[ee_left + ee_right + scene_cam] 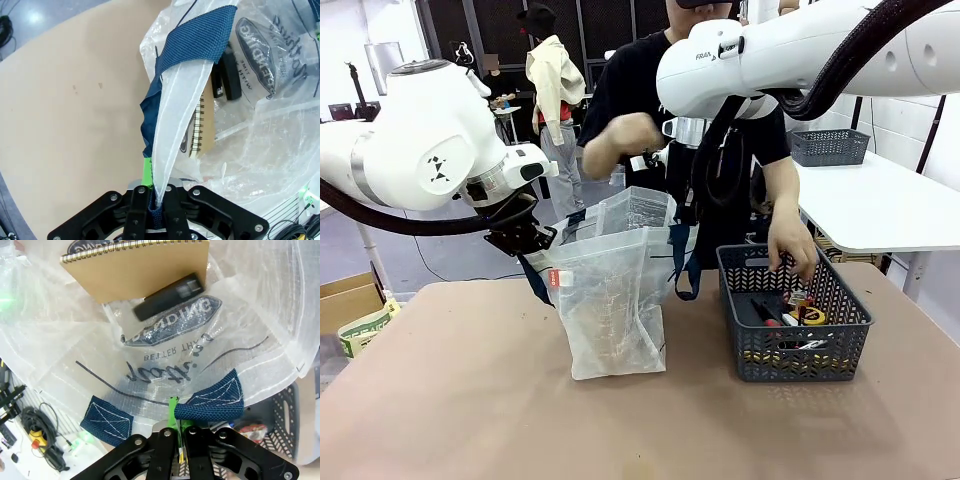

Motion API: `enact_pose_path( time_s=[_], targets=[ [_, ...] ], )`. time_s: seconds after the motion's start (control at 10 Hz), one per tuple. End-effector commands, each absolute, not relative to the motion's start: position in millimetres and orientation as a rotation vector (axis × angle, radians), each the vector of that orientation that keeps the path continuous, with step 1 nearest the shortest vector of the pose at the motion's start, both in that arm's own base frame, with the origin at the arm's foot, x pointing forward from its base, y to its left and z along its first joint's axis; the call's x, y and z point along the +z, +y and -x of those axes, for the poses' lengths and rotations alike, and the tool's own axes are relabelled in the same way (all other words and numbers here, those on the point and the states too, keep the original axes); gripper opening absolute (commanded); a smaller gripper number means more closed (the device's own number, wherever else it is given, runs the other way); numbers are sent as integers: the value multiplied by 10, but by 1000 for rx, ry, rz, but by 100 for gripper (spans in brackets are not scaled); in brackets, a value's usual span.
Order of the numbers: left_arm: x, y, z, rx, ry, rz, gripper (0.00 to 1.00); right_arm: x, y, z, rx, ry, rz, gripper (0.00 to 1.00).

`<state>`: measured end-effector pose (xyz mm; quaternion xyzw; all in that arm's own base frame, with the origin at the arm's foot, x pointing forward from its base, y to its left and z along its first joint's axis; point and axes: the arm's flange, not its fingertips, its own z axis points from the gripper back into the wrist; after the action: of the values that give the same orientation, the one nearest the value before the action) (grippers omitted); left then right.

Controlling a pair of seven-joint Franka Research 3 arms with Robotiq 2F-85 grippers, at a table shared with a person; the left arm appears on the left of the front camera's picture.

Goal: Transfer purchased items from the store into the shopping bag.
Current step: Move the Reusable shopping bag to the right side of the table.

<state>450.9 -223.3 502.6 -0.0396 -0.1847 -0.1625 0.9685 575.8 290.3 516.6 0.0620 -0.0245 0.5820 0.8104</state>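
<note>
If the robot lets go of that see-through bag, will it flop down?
Probably: the shopping bag looks thin and crinkly, held open by the left gripper and right gripper. Likely light too, a notebook and little else inside.

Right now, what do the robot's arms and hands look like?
Left arm and right arm: glossy white rounded shells, each trailed by a black ribbed hose; dark lettering on the right one. Left hand and right hand: black two-finger linkages with bolts, green pads.
</note>
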Motion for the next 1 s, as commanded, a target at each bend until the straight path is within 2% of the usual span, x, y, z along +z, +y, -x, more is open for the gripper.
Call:
enact_pose_path(
  time_s=[0.0,0.9],
  targets=[
    [5034,-2229,-4510,-332,-379,74,0,5159,2896,-5759,1240,-51,-132,0],
    [5034,-2229,-4510,-332,-379,74,0,5159,2896,-5759,1240,-51,-132,0]
  ],
)
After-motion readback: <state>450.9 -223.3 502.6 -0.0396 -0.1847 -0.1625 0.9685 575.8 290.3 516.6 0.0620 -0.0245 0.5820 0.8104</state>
